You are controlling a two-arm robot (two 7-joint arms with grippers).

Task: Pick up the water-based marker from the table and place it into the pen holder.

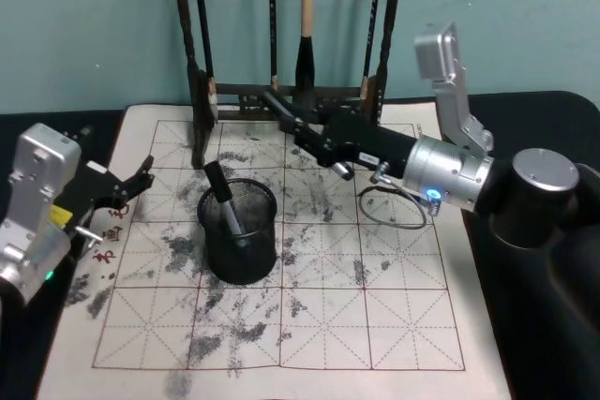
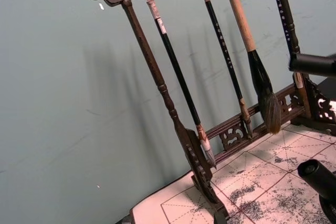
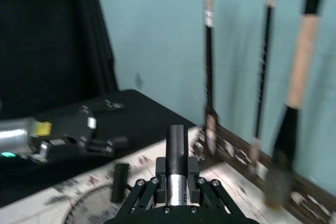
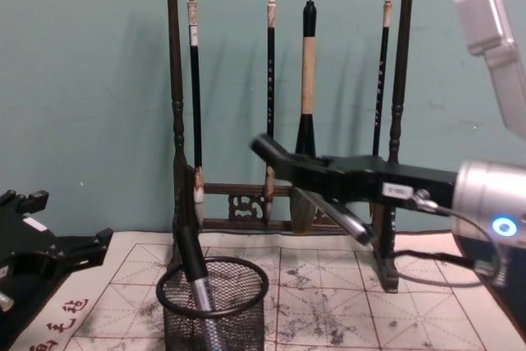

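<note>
At lower centre, the pen holder (image 1: 240, 255) has one marker (image 1: 223, 196) leaning inside. The left gripper (image 1: 131, 185) idles at the left edge. Above and right of the holder, the right gripper (image 3: 177, 170) clamps the water-based marker (image 3: 177, 142) in mid-air before the brush rack (image 4: 176, 121). This looks like mid-carry. Next: centre over the rim, tip upright, release.

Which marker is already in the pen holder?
The marker leaning in the mesh pen holder; the second marker is clamped in the right pincer by the brush rack.
</note>
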